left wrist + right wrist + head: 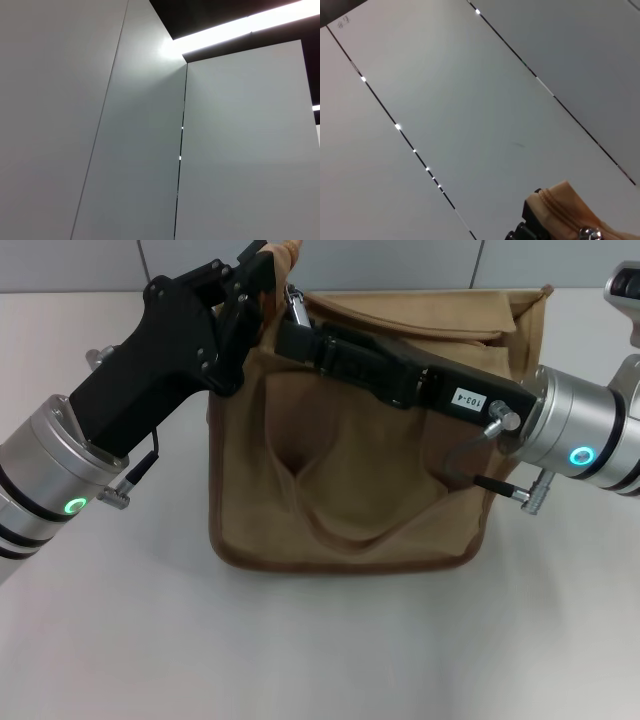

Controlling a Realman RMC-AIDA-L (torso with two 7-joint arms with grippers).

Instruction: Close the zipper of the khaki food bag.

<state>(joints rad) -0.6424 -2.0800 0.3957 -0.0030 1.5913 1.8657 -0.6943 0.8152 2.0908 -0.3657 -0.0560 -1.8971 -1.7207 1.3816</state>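
Observation:
The khaki food bag [350, 480] stands on the white table, sagging in the middle of its front panel. My left gripper [268, 265] is at the bag's far left top corner, shut on a raised tan end of the zipper tape [287, 252]. My right arm lies across the bag's top from the right. Its gripper [292, 325] sits at that same corner, closing on the zipper's silver pull tab [297, 302]. The right wrist view shows the tan zipper tape end [560, 205] and the pull tab [588, 232]. The arm hides most of the zipper line.
The white table [320, 650] spreads in front of the bag and to both sides. Grey wall panels [150, 125] rise behind it. The bag's right-hand flap [440, 310] stands up loosely at the back.

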